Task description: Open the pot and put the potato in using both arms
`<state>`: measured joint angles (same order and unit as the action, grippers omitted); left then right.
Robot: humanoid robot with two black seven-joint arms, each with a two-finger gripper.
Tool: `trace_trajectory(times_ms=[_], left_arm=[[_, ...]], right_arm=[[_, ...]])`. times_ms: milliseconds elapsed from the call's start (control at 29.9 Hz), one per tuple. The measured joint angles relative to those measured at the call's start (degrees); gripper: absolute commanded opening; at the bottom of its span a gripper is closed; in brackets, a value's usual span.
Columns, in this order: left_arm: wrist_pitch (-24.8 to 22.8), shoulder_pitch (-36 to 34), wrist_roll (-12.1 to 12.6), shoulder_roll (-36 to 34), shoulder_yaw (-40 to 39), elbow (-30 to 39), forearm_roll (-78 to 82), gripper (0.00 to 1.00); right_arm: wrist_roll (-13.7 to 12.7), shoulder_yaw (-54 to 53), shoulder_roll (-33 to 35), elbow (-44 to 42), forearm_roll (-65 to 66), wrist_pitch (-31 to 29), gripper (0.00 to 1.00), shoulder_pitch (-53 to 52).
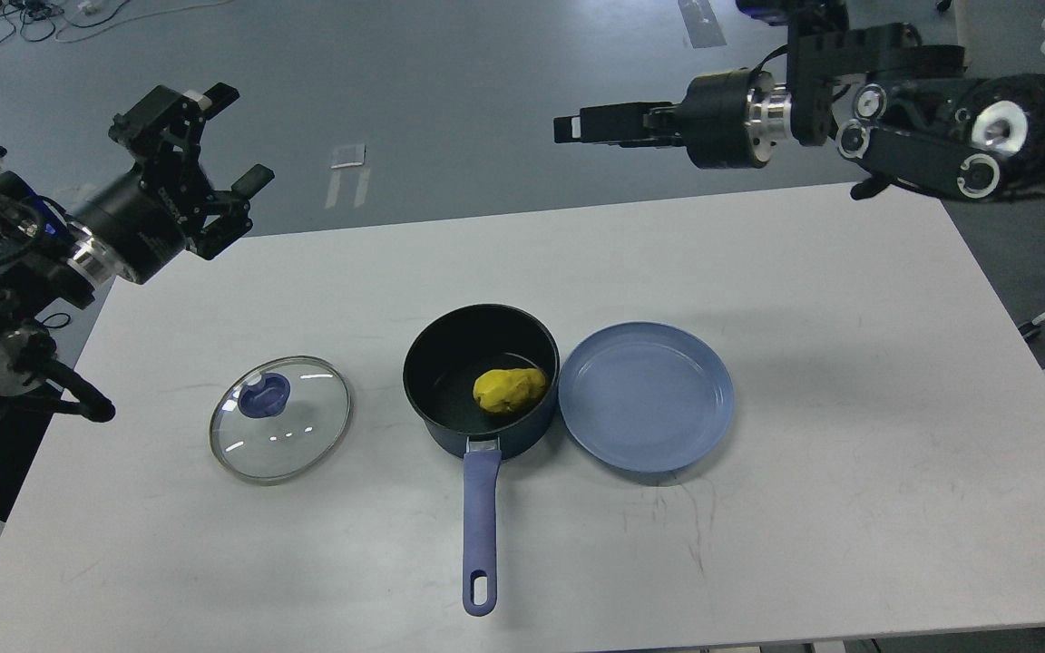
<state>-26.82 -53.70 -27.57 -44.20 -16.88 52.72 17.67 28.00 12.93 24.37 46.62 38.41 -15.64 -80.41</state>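
Observation:
The dark blue pot [450,431] stands open at the table's middle, its long blue handle [479,526] pointing toward me. The yellow potato [509,389] lies inside the pot on its bottom. The glass lid [279,419] with a blue knob lies flat on the table left of the pot. My right gripper [570,128] is high above the table's far edge, pointing left, open and empty, far from the pot. My left gripper [237,136] is open and empty, raised beyond the table's far left corner.
An empty blue plate [646,395] sits touching the pot's right side. The white table [849,408] ends at the far edge near my right gripper. Cables lie on the floor at the far left.

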Motion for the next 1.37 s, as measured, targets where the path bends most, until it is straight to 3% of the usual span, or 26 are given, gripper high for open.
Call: trace_trajectory(times_ms=[200,434,568,1369], left_arm=[[0.00,0.46,-0.15,0.25,0.00,0.01,-0.01,0.98],[0.04,1.11,-0.19,0.66,-0.08,-0.07,-0.09,0.98],[0.05,1.59,-0.38,1.10,-0.17,-0.07,-0.81,0.98],[0.01,6.82,-0.28,4.40,-2.85,-0.48,-2.28,0.98]], right_arm=[[0.00,-5.27,5.26,-0.07,-14.39,0.12,0.91,11.12],[0.00,-15.47,5.96,-0.16,-29.56,0.01,0.92,24.07],[0.00,-21.09,5.73,0.11,-35.66,-0.41,0.99,28.80],[0.00,-23.55,5.47,1.59,-36.56,-0.72,1.00,35.71]])
